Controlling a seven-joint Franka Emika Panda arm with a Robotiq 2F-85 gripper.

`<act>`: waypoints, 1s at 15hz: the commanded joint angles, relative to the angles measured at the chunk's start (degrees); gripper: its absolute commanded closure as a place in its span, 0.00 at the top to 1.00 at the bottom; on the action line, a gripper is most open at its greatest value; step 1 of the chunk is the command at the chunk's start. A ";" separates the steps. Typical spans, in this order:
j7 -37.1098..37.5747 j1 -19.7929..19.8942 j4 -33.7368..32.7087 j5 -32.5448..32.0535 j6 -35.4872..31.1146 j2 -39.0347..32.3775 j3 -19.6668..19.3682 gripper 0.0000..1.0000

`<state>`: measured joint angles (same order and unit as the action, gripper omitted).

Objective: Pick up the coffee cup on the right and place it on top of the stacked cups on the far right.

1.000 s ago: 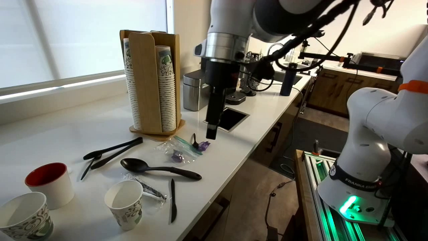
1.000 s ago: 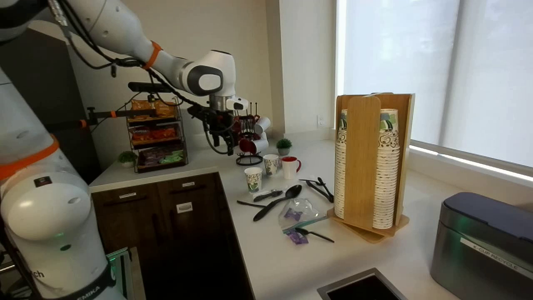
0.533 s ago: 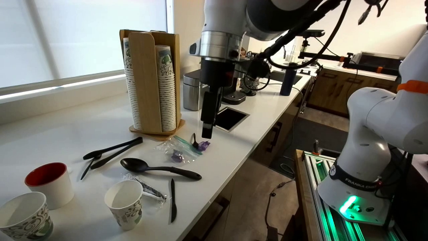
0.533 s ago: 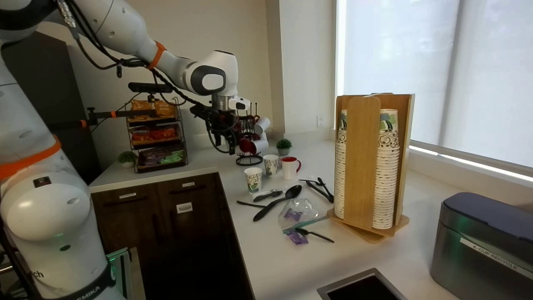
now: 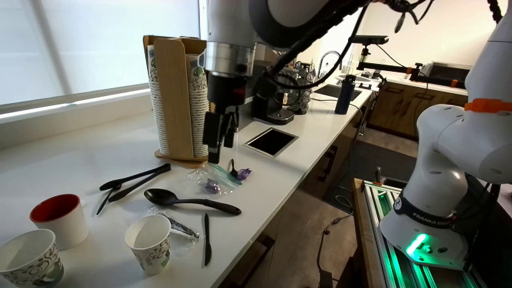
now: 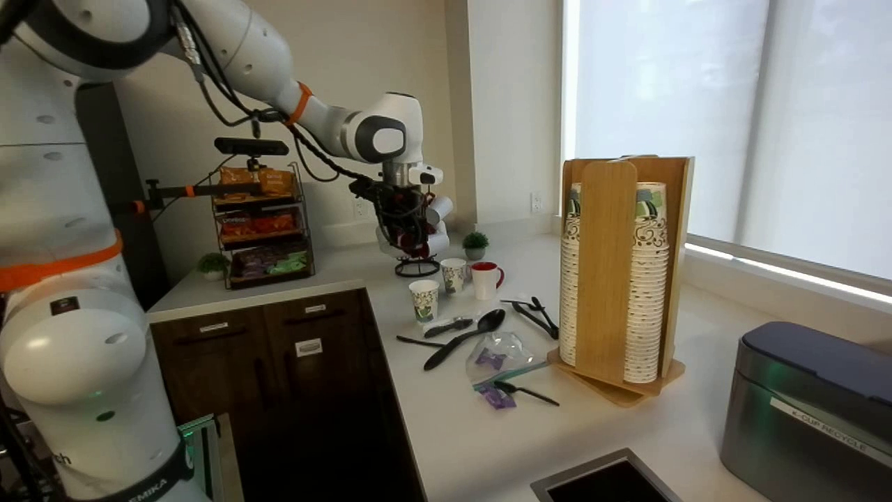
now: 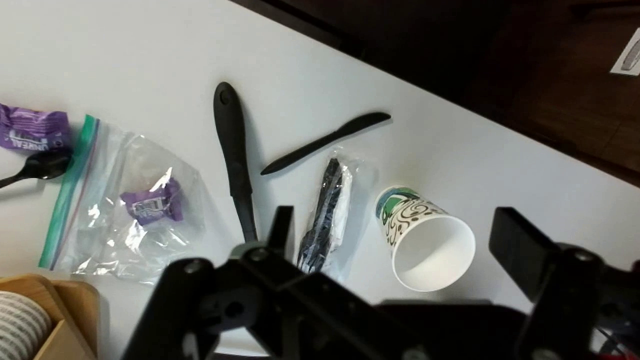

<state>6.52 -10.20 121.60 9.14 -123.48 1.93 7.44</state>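
In the wrist view we see the jaws spread wide apart and, between them, right of centre, the paper cup (image 7: 425,240), clear of both and showing its white inside. In an exterior view we find it upright on the desk (image 5: 108,148), at the lower left. In the wrist view a wrapper (image 7: 345,215) beside it holds a black utensil (image 7: 322,220); at left, a plastic bag (image 7: 120,245) contains a purple sweet (image 7: 154,202). In both exterior views a wooden holder (image 6: 606,272) carries stacked cups (image 6: 647,286).
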 commanded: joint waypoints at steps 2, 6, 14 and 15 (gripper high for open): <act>6.23 -1.17 -11.66 -4.54 1.77 -14.71 1.71 1.00; 8.19 -1.92 -12.19 -6.27 -0.35 -16.79 1.23 1.00; 15.49 -3.14 -15.16 -8.78 -2.84 -22.19 -0.96 1.00; 16.03 -3.27 -15.31 -8.94 -3.02 -22.87 -1.17 1.00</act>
<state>18.65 -12.32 107.91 2.25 -125.15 -17.89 7.38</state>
